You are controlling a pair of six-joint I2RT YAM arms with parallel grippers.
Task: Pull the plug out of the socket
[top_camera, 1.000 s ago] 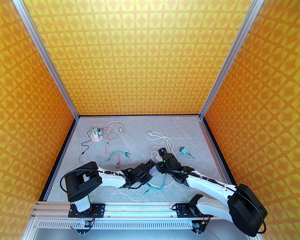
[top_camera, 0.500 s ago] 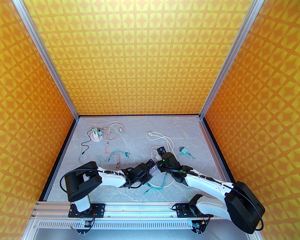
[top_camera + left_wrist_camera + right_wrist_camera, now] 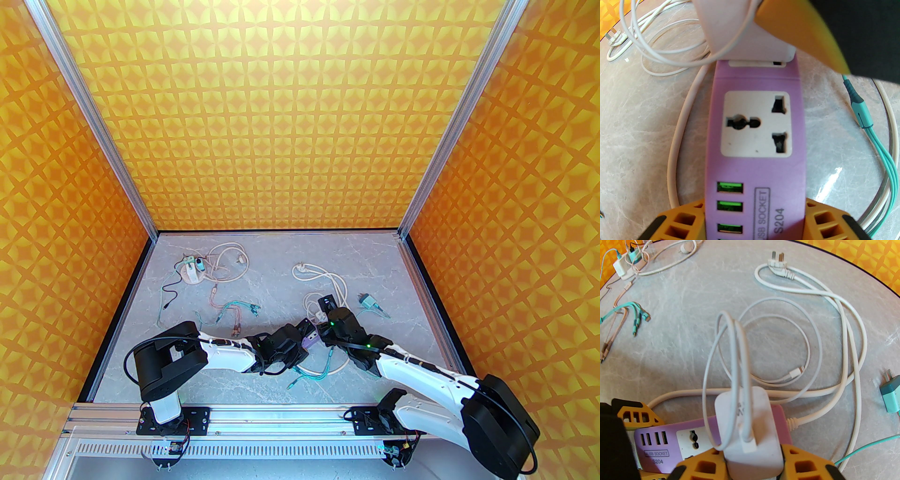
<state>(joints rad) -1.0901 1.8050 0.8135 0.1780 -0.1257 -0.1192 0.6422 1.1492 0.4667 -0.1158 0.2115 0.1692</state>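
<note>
Left jaws: closed on the power strip (image 3: pixel 755 164) at its USB-port end, one yellow finger (image 3: pixel 680 220) against each long side.
Right jaws: closed narrowly on the plug (image 3: pixel 750 427), gripping the white block from both sides.
Plug: a white charger block standing on the outlet at the strip's far end, just past the free outlet (image 3: pixel 755 124); whether its pins are still seated I cannot tell.
Power strip: purple, lying near the middle of the worktop (image 3: pixel 281 281), between the two arms.
Thin white cable (image 3: pixel 731 352): plugged into the block's top and looping up over it.
Thick white lead (image 3: pixel 843 338): runs from the strip's far end in loose curves.
Teal cable (image 3: pixel 860 112): on the worktop just beside the strip.
</note>
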